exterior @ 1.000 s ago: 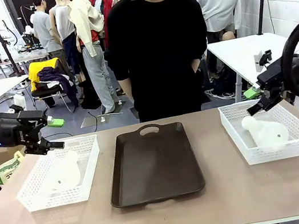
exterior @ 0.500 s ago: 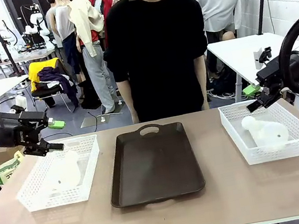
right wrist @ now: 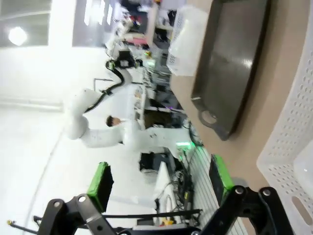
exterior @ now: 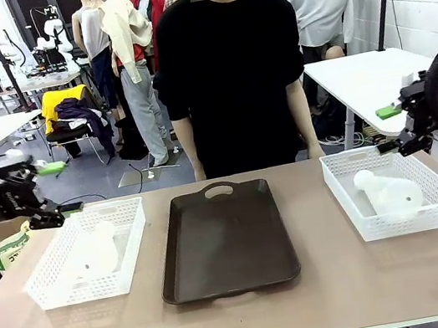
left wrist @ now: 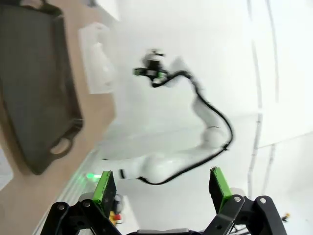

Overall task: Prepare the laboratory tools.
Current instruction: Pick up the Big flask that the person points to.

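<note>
One frosted white conical flask (exterior: pixel 94 250) lies in the left mesh basket (exterior: pixel 55 293), and another flask (exterior: pixel 389 192) lies on its side in the right mesh basket (exterior: pixel 400 225). My left gripper (exterior: pixel 60 188) hovers open just outside the left basket's far left corner, holding nothing. Beyond the far right corner of the right basket, my right gripper (exterior: pixel 387 130) is also open and holds nothing. In the left wrist view the open left gripper (left wrist: pixel 162 191) points across the table toward the right basket (left wrist: pixel 98 58). The right wrist view has the open right gripper (right wrist: pixel 159 183) beside its basket (right wrist: pixel 293 132).
A dark brown tray (exterior: pixel 224 239) with a handle cut-out lies bare in the middle of the table, between the baskets. A person in black (exterior: pixel 229 77) stands at the far edge behind it, arms down. Other tables and people are farther back.
Both grippers have drawn back outward from over their baskets, the left one toward the left edge, the right one toward the right and slightly up. The flasks have not moved.
</note>
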Robot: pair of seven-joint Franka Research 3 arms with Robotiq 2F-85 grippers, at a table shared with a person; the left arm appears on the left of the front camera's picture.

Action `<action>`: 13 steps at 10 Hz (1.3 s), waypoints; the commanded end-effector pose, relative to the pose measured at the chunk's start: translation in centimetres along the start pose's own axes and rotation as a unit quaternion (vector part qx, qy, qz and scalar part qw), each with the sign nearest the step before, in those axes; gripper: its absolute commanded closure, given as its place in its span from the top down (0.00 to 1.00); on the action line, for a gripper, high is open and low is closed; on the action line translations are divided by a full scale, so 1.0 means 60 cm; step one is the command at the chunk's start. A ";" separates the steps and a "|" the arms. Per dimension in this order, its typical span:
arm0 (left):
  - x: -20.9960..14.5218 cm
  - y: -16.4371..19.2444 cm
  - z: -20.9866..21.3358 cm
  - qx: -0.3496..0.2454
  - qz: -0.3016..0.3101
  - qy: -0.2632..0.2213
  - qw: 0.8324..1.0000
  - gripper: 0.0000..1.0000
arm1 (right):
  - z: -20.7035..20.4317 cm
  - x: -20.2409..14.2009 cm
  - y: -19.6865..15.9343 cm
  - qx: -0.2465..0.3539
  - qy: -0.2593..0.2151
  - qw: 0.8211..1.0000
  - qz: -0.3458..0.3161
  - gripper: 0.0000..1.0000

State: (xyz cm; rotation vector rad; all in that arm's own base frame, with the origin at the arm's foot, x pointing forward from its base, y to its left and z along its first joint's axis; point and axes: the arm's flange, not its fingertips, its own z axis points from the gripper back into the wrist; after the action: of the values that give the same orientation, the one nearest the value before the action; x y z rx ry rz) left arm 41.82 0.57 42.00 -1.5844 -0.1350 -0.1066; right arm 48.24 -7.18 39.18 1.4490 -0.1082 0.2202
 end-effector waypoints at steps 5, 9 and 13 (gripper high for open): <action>0.017 0.019 0.024 -0.056 0.003 0.010 0.998 1.00 | 0.037 0.011 -0.009 0.034 -0.025 0.999 -0.008 1.00; 0.019 0.022 0.022 -0.052 0.015 0.009 0.999 1.00 | 0.034 0.004 -0.011 0.022 -0.027 0.999 -0.007 1.00; 0.019 0.022 0.022 -0.052 0.015 0.009 0.999 1.00 | 0.034 0.004 -0.011 0.022 -0.027 0.999 -0.007 1.00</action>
State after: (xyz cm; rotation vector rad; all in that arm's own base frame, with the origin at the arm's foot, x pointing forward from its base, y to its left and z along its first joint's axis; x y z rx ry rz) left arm 43.15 1.70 40.63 -1.6812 -0.0900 -0.1000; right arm 48.75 -9.23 38.84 1.5023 -0.1349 0.1755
